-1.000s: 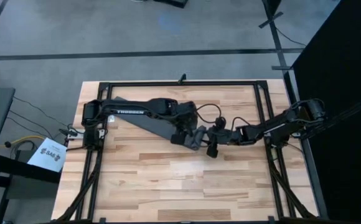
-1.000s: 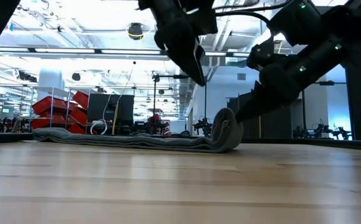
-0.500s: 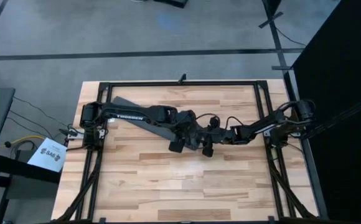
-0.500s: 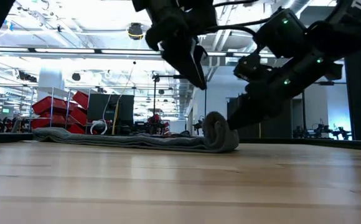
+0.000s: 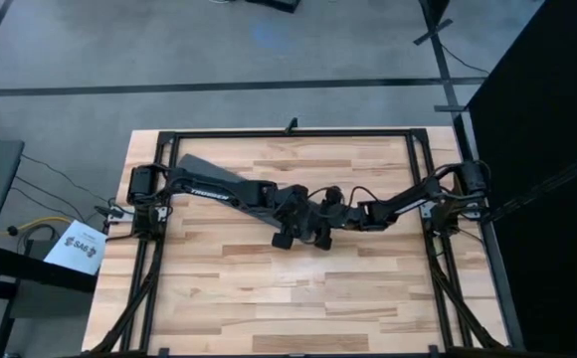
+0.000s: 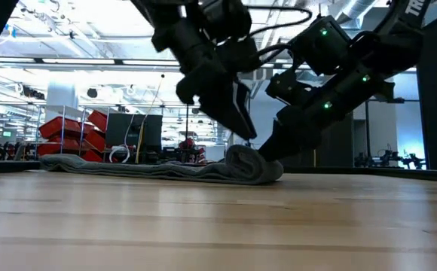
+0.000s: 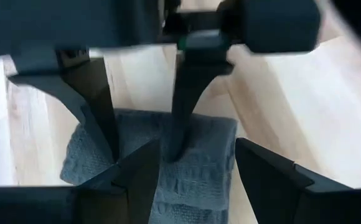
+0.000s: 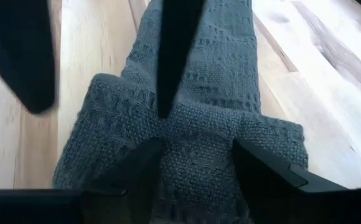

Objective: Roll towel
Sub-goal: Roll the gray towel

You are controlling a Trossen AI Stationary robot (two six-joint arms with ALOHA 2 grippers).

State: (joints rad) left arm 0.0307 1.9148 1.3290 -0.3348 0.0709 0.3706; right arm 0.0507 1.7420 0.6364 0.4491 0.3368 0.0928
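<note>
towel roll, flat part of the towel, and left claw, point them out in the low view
towel roll [image 6: 247, 163], low view, on the rolled end's curved side
flat part of the towel [image 6: 128, 168], low view, on the unrolled strip lying on the table
left claw [image 6: 237, 124], low view, between its fingertips above the roll

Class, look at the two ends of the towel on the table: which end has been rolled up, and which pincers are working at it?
The towel's end in mid-table is rolled into a bump; the far end lies flat. The left pincer and right pincer both meet there.

Wood-plank table [image 5: 269, 288], grey towel [image 6: 151, 170] flat, one end rolled
</note>
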